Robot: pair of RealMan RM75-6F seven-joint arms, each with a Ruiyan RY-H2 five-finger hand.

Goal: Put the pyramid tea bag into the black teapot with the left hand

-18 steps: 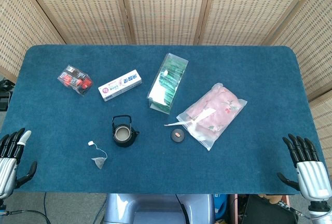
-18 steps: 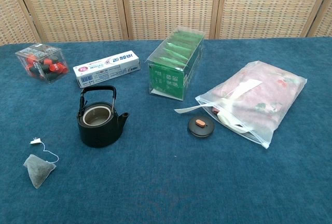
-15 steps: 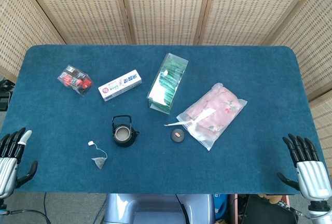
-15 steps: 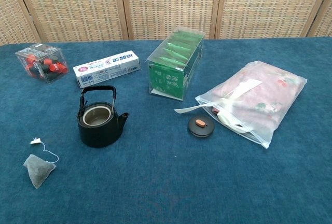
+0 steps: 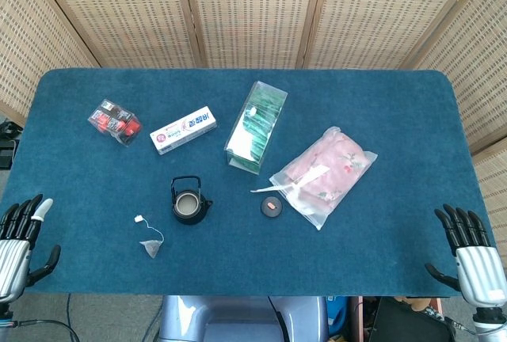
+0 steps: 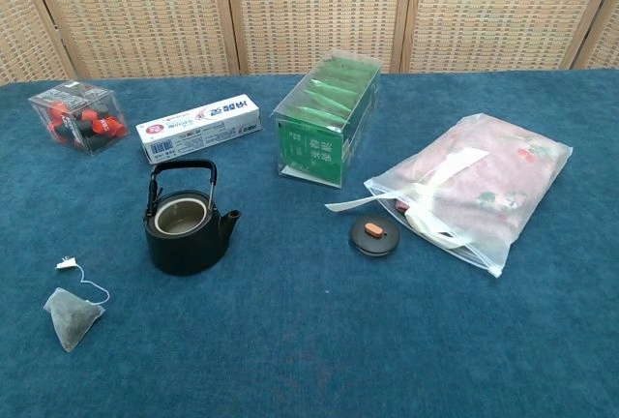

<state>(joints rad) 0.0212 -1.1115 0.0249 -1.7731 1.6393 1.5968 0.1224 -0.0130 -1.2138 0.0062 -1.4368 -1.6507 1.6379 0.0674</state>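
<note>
- Pyramid tea bag lies flat on the blue table near its front edge, left of centre, its string running to a small white tag just behind it.
- My left hand sits off the table's front-left corner, fingers spread and holding nothing; the tea bag is well to its right, with bare cloth between them.
- My right hand sits off the front-right corner, fingers likewise apart and empty, well away from everything.
- Black teapot stands upright just behind and right of the tea bag, lid off, mouth open upward, handle raised, spout toward the right.
- Its round lid lies further right, near the front corner of a clear pouch of pink fabric.
- Behind the teapot lie a white toothpaste box and a clear box of green sachets; a small clear box of red and black pieces sits toward the back-left.
- Open cloth runs along the whole front edge and the left edge around the tea bag.
</note>
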